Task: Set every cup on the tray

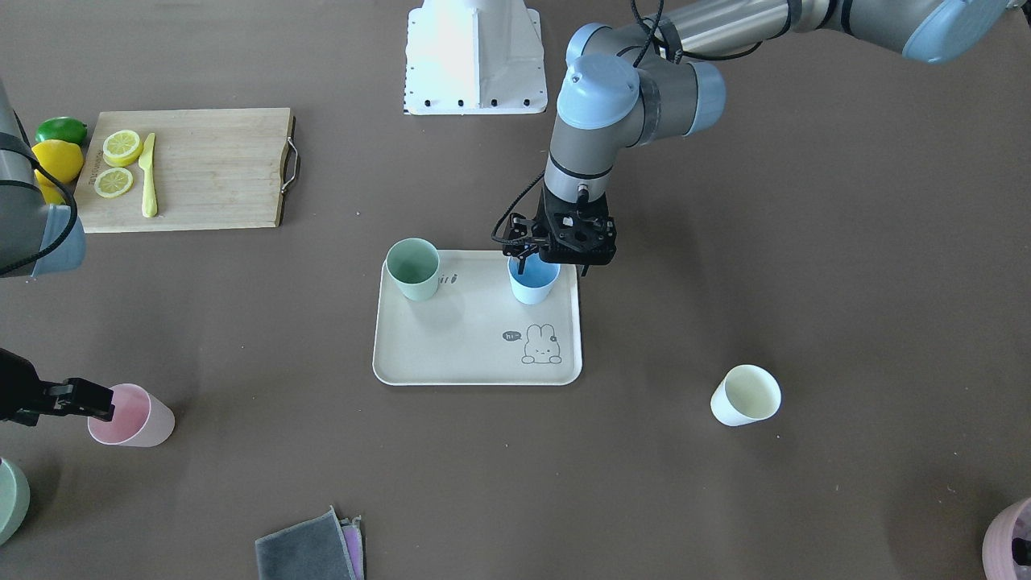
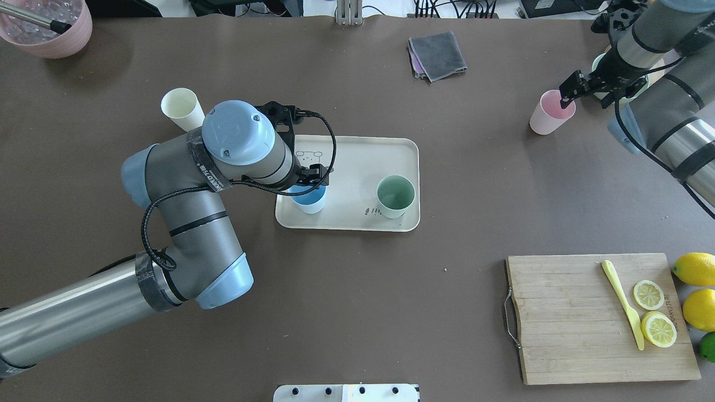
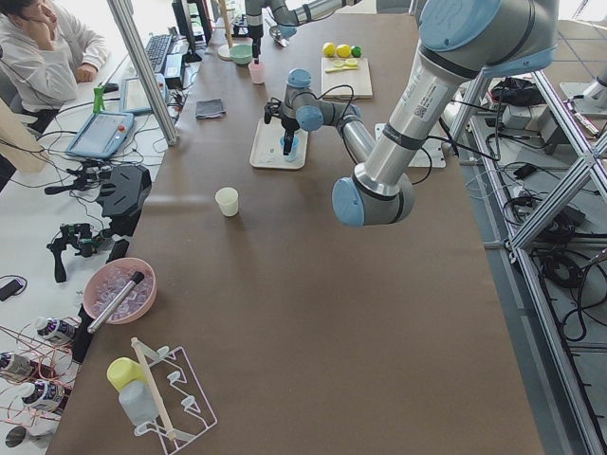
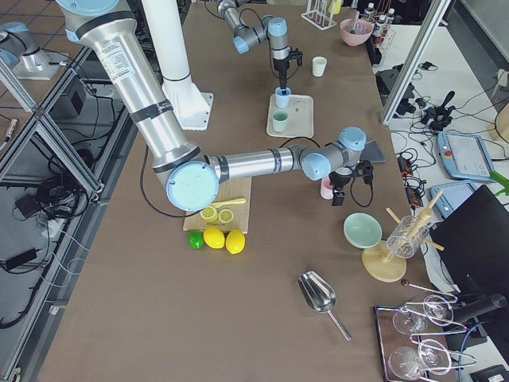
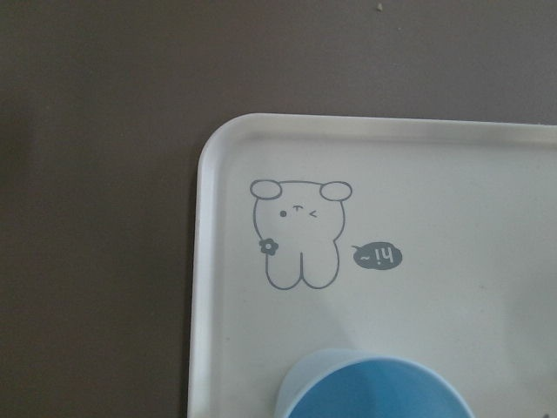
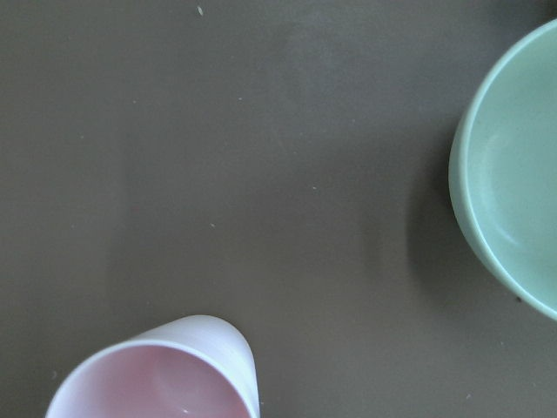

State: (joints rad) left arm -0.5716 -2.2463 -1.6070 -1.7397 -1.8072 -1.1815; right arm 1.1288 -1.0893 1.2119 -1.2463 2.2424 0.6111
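Observation:
The beige tray point(image 1: 467, 354) with a bunny drawing lies mid-table; it also shows in the overhead view point(image 2: 391, 151). A green cup point(image 1: 413, 270) and a blue cup point(image 1: 533, 283) stand upright on it. My left gripper point(image 1: 552, 267) hangs over the blue cup point(image 2: 309, 202), open, one finger inside the rim and one outside. A cream cup point(image 1: 745, 395) stands on the table off the tray. A pink cup point(image 1: 133, 416) stands off the tray on the other side. My right gripper point(image 2: 589, 100) is open at the pink cup point(image 2: 550, 113), one fingertip over its rim.
A bamboo cutting board point(image 1: 209, 169) holds lemon slices and a yellow knife, with whole lemons and a lime beside it. A mint bowl point(image 6: 513, 174) sits close to the pink cup. A grey cloth point(image 1: 306, 552) and a pink bowl point(image 2: 44, 25) lie at the table's far edge.

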